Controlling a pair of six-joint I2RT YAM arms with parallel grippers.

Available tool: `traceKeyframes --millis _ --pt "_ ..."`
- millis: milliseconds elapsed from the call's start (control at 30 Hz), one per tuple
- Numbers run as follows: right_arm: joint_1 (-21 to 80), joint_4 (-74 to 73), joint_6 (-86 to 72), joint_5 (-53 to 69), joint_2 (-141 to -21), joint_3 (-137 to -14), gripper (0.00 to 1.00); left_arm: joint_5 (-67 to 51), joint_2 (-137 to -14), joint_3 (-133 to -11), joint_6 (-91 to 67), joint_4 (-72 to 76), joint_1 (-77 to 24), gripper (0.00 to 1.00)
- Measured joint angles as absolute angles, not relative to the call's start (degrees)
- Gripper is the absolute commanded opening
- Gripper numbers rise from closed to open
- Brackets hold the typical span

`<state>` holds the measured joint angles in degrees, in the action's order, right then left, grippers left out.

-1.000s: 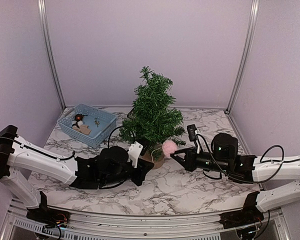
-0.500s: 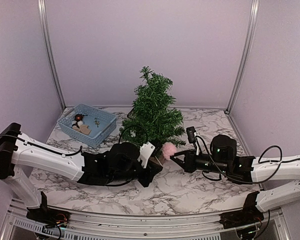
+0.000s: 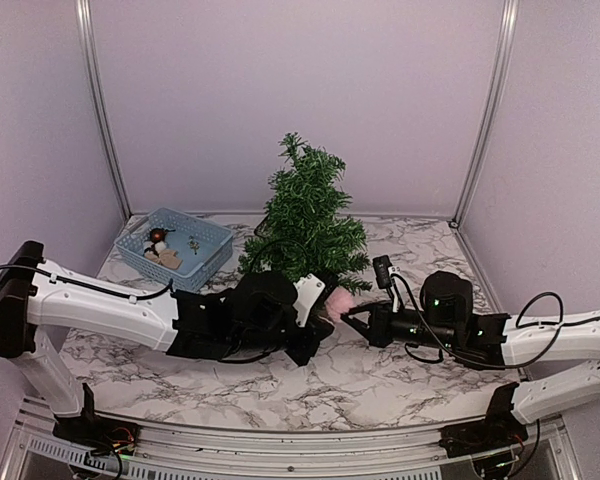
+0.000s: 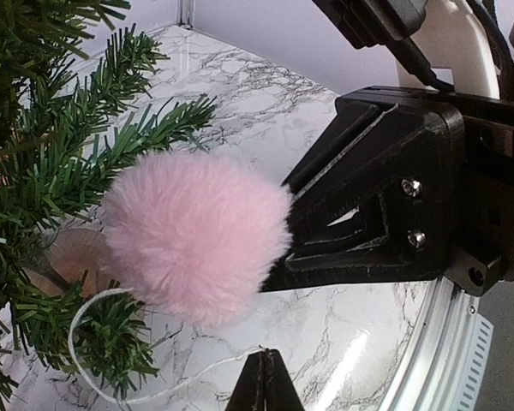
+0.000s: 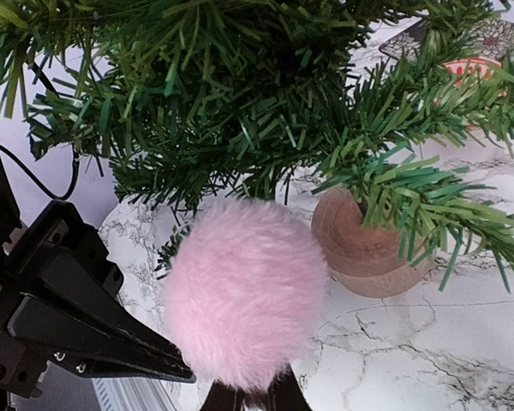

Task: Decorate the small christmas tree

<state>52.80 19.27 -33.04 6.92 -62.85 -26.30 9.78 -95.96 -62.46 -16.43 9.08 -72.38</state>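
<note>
A marble table (image 3: 380, 372) is sitting inside lilac walls (image 3: 300, 80) on three sides, with a metal rail (image 3: 280, 438) running along the near edge. Open marble is lying in front of both arms and to the right of the tree, while a blue basket (image 3: 208, 268) is occupying the back left corner. The tree (image 3: 302, 215) is standing near the middle of the table, toward the back. Its long axis is running straight up, and its tip is pointing upward and bending a little to the left. Both arms are reaching in low from either side and meeting just in front of its lowest branches. The right gripper (image 5: 248, 398) is pinching a fluffy pink pom-pom (image 3: 338, 303) from below, with its fingers nearly closed on the fluff. The pom-pom is brushing the lower needles. The left gripper (image 4: 261, 377) is closed tight just under the pom-pom. A thin white thread (image 4: 69, 338) is looping from the pom-pom down to its tips, but whether the thread is being pinched cannot be told. The overhead view is showing the whole tree and the basket, while the left gripper is hiding the tree's foot. The right wrist view is showing the tan stump (image 5: 364, 248) resting on the marble behind the pom-pom. Only the left wrist view is showing the thread clearly.
</note>
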Motion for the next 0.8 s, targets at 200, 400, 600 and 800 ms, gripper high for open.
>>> traceKeyframes --millis 200,400,600,800 --pt "52.8 19.3 -33.0 6.9 -63.4 -26.3 0.00 11.0 -95.9 -63.9 -16.5 6.9 -71.8 0.00" --pt "52.8 19.3 -33.0 6.9 -63.5 -26.3 0.00 10.9 -95.7 -65.5 -17.6 4.6 -70.0 0.00" --pt "52.8 19.3 -33.0 6.9 -64.1 -26.3 0.00 9.7 -95.7 -67.6 -18.2 2.8 -69.3 0.00" --pt "52.8 19.3 -33.0 6.9 -64.4 -26.3 0.00 7.7 -95.6 -69.5 -19.8 1.1 -69.0 0.00"
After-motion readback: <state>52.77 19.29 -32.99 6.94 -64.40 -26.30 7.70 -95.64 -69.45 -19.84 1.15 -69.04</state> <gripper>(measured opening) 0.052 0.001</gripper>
